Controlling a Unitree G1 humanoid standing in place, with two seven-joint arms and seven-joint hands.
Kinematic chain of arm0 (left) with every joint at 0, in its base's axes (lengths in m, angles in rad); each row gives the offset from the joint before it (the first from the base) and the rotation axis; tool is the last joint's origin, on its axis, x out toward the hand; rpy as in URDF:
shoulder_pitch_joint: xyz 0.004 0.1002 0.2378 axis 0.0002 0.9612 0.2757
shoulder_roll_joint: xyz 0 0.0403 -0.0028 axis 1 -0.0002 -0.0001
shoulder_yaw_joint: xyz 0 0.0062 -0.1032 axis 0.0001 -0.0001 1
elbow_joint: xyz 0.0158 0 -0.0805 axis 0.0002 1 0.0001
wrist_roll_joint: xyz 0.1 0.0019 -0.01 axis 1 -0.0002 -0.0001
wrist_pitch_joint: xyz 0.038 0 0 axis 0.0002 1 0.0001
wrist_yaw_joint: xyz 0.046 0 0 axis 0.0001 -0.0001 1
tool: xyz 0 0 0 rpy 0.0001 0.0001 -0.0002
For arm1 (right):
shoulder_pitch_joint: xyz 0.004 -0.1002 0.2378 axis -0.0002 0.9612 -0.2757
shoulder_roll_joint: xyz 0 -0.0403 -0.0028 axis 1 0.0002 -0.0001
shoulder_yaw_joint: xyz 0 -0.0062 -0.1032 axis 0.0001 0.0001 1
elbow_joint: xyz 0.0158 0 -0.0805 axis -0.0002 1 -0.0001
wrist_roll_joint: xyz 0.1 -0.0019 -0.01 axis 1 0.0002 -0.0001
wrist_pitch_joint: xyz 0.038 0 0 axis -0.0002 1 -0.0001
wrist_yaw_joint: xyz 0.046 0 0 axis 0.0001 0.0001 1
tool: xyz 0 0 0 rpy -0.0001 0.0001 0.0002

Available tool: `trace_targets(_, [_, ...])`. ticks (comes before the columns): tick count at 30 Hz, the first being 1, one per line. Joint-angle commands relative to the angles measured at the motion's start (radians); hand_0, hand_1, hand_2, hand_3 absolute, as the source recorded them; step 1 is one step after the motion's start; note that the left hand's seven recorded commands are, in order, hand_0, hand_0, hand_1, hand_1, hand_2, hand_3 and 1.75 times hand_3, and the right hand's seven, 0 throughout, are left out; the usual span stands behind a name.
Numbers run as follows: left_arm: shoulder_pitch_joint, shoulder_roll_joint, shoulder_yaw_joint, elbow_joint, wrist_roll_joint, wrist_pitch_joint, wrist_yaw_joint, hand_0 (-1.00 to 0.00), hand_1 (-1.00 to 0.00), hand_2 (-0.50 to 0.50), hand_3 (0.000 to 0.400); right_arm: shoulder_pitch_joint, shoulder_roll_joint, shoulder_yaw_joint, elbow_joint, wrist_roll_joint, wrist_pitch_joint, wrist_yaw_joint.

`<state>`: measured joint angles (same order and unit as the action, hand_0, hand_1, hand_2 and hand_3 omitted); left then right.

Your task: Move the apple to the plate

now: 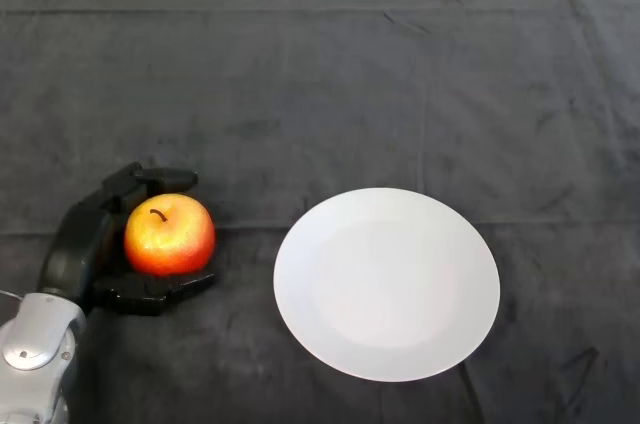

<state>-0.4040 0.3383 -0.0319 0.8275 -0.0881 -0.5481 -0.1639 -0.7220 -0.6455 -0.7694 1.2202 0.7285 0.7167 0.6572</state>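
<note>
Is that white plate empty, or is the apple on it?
Empty. The plate shows only bare white; the apple sits on the dark cloth to its left, in the hand.

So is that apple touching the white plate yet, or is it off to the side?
Apart. The head view shows a strip of dark cloth between the apple and the plate; the apple sits to the plate's left, within the left hand.

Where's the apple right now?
In the head view the apple sits at lower left on the dark cloth, cupped by the left hand, left of the white plate.
</note>
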Motion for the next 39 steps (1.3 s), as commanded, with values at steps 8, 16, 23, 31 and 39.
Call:
trace_targets(8, [0.078,0.01,-0.038,-0.159,0.054,-0.026,0.111,-1.0,-1.0,0.0,0.4,-0.005,-0.013,-0.0152,-0.02,0.0195,-0.004,-0.006])
trace_targets(16, [0.093,-0.031,-0.111,-0.222,0.068,-0.068,0.178,-1.0,-1.0,0.0,0.4,-0.005,-0.012,-0.015,-0.022,0.0199,-0.004,-0.0069])
trace_targets(23, [0.098,-0.037,-0.196,-0.259,0.055,-0.086,0.2,-1.0,-1.0,0.0,0.4,-0.004,-0.011,-0.0149,-0.024,0.0202,-0.004,-0.0076])
trace_targets(31, [0.096,-0.037,-0.282,-0.283,0.051,-0.095,0.221,-1.0,-1.0,0.0,0.4,-0.004,-0.011,-0.0148,-0.025,0.0206,-0.004,-0.0081])
trace_targets(39, [0.088,-0.044,-0.387,-0.295,0.064,-0.09,0.261,-1.0,-1.0,0.0,0.4,-0.004,-0.011,-0.0148,-0.025,0.0211,-0.004,-0.0085])
